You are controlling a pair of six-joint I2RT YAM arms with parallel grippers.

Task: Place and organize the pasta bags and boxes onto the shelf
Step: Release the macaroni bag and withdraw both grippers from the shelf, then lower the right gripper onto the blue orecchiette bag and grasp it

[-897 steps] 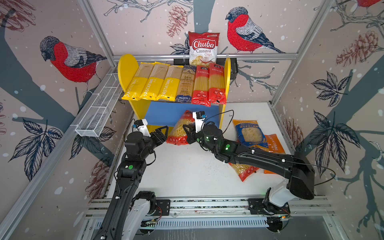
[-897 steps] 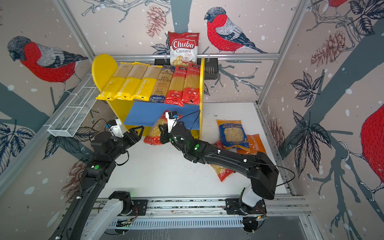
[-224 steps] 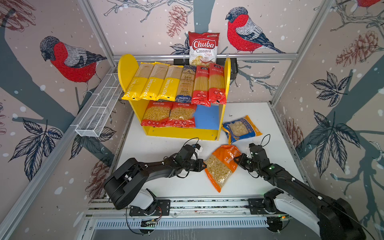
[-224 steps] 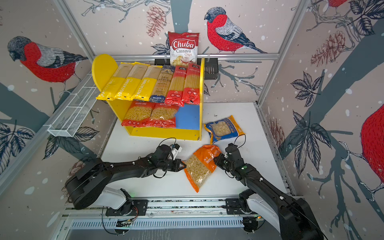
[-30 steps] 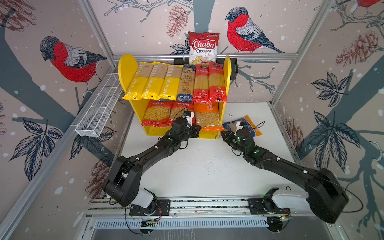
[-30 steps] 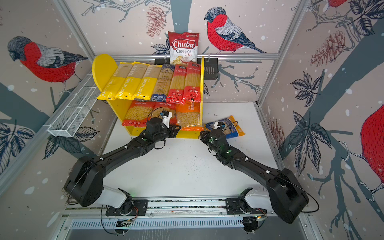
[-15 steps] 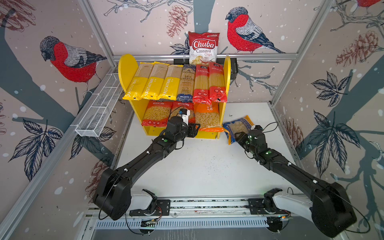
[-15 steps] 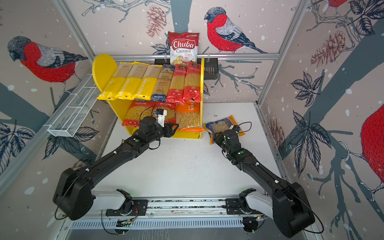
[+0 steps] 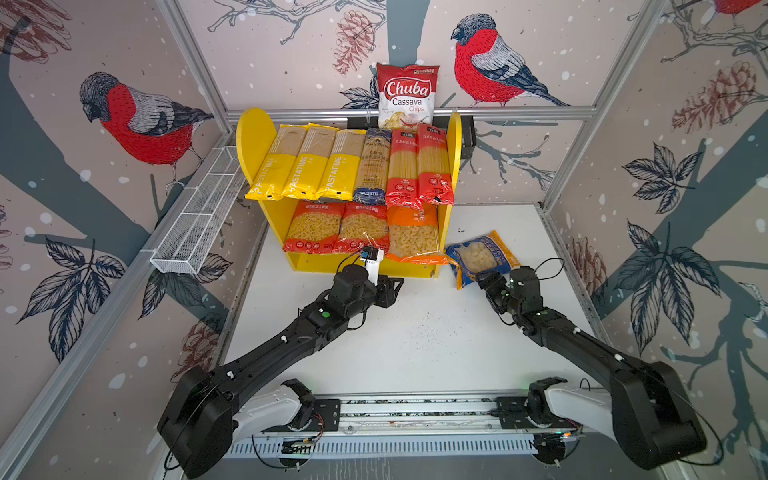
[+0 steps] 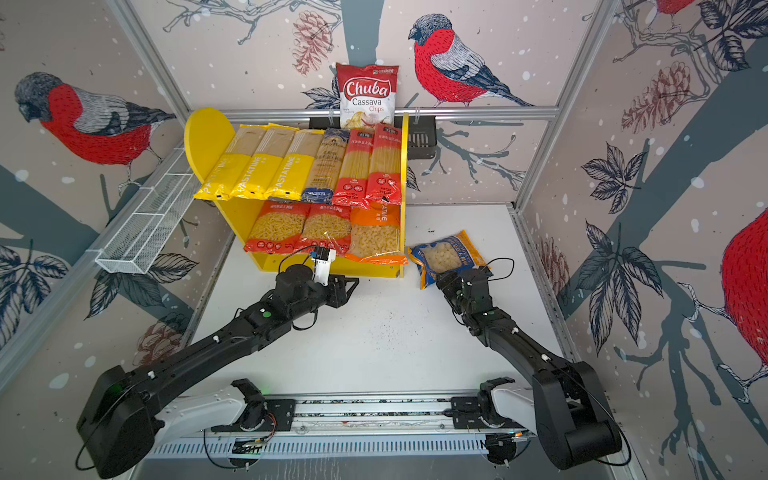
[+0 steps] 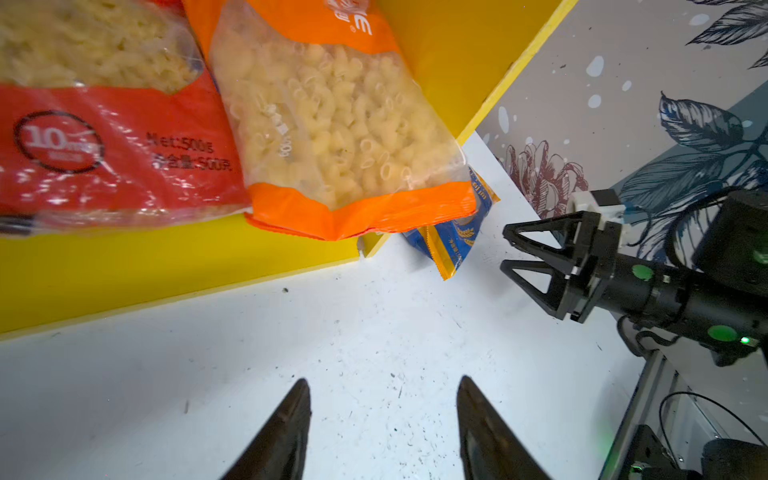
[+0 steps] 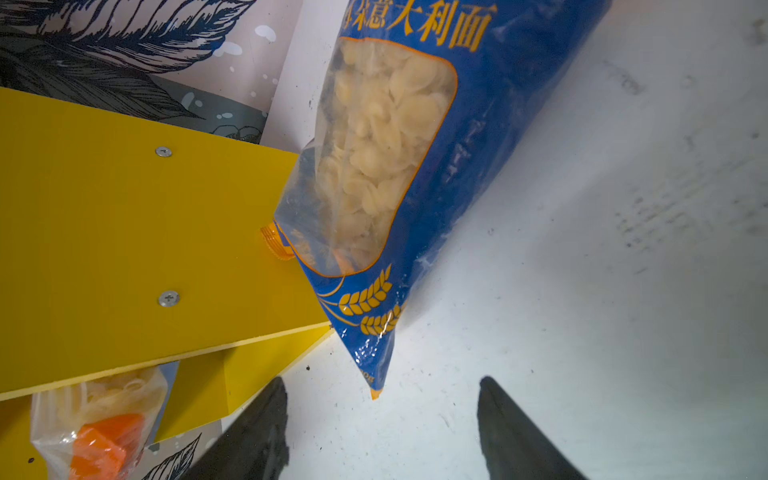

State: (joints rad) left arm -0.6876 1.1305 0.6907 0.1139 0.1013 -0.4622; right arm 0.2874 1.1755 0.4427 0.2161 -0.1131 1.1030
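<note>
The blue bag [image 9: 482, 259] lies on the desk [image 9: 415, 332] against the right side panel of the shelf [image 9: 455, 166], and the right pincer [image 12: 381, 380] stands open and empty just before its near corner. I think it should close on the flat sealed edge, not on loose pasta; the left pincer [image 11: 383, 380] is also open, holding nothing.

Bright even light, soft shadows, bag glare

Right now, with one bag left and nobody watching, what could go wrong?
The orange bag overhangs the shelf's front edge; a nudge could drop it. The lower tier looks full, so the blue bag on the table may not fit. The open right gripper faces only its corner: a weak grip.
</note>
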